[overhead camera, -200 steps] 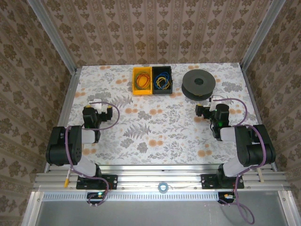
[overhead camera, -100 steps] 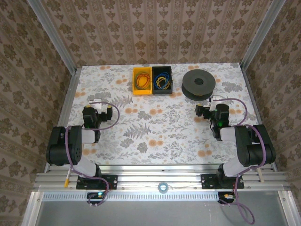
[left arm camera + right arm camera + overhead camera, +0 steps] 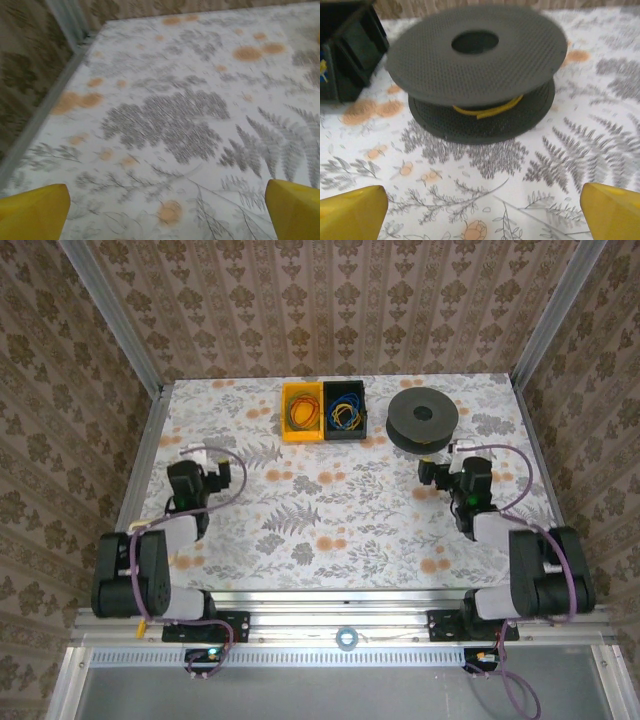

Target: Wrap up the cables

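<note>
Cables (image 3: 346, 413) lie as thin loops, bright blue tangled with yellow, inside a black bin (image 3: 362, 410) at the far middle of the table (image 3: 330, 510). Touching that bin on its left is a yellow bin (image 3: 302, 437) holding more thin loops (image 3: 302, 412), orange and yellow, coiled loosely together. To the right of the bins, a little apart from them, a black spool (image 3: 423, 416) lies flat on the table with its centre hole facing up. In the right wrist view a yellow cable (image 3: 487, 110) runs around the spool's hub between the two perforated flanges, one strand sagging slightly below the upper flange. The right end effector (image 3: 482, 212) faces the spool from the near side, apart from it, its yellow fingers (image 3: 352, 212) spread wide and holding nothing. The left end effector (image 3: 165, 212) hovers over bare floral table near the left edge rail, well apart from the bins, its fingers likewise spread wide and empty; that view is somewhat blurred
</note>
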`<state>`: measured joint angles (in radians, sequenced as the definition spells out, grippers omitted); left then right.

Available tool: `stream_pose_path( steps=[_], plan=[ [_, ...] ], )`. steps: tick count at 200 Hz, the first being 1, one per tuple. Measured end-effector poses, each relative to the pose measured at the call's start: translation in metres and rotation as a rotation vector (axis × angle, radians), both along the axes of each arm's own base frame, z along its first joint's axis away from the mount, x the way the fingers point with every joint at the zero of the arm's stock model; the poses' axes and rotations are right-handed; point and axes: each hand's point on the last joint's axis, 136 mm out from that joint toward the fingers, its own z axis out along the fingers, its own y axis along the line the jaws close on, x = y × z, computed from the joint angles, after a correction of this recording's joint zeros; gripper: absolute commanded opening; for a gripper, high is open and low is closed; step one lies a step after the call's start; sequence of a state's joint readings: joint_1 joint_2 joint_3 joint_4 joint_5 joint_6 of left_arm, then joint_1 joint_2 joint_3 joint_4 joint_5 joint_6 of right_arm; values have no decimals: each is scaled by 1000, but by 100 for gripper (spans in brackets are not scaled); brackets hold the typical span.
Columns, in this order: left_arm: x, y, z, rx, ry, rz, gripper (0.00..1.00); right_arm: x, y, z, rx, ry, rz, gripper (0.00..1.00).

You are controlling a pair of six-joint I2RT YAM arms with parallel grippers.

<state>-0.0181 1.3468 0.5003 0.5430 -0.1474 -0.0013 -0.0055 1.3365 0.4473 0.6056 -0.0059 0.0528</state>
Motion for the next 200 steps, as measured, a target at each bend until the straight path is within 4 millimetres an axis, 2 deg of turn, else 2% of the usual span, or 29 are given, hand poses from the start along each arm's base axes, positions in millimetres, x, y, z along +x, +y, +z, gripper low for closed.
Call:
stream_pose_path(
  steps=[19,30,46,67,80,95,117,130,145,167,200],
  plan=[
    [9,6,48,-34,-26,54,100,1,-6,38,13,-49,-41,100],
    [10,7,66,-60,-18,70,100,4,-12,56,31,-49,-59,100],
    [9,5,76,-99,38,78,100,14,-22,76,88,-32,-73,100],
    [6,-4,66,-150,164,59,100,32,-39,87,245,1,-60,100],
    [3,-11,53,-175,246,44,100,46,-49,78,371,36,-45,100],
    [-4,-20,34,-201,336,28,100,62,-54,52,532,101,-25,100],
    [-22,-33,10,-230,461,-2,100,79,-46,8,733,216,7,98],
    [-30,-39,5,-234,512,-16,100,87,-40,-7,818,260,21,96],
    [-34,-44,8,-230,539,-28,100,96,-36,-13,888,269,40,92],
    [-34,-50,16,-221,542,-42,100,113,-35,-10,959,241,69,87],
    [-42,-51,13,-214,573,-42,100,129,-37,-11,1022,216,85,81]
  ],
)
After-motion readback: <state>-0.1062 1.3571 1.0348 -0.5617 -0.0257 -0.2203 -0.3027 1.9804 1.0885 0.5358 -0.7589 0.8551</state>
